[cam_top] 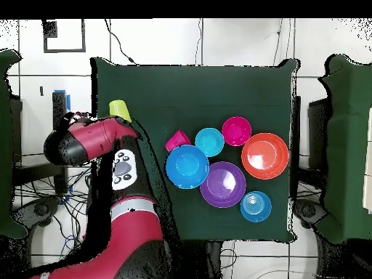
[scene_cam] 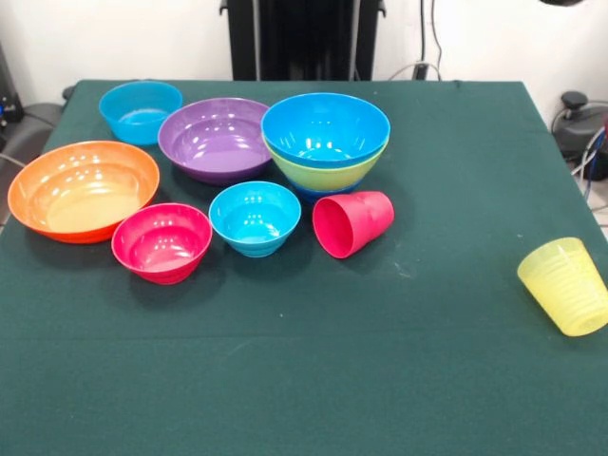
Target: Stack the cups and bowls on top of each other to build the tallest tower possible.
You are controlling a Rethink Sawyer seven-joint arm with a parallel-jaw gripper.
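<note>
A bright blue bowl sits nested in a lime green bowl, forming a low tower at mid-table. In front of it the red-pink cup lies on its side. Alone near the table's right edge in the front view is the ribbed yellow cup. The other bowls stand singly: purple, orange, pink-red, small cyan and cyan at the back. Of my arm only a dark part shows at the top edge, high above the yellow cup.
In the overhead view my red arm hangs over the table's left edge beside the yellow cup. The green cloth covers the table. Cables and dark gear lie off the table's sides.
</note>
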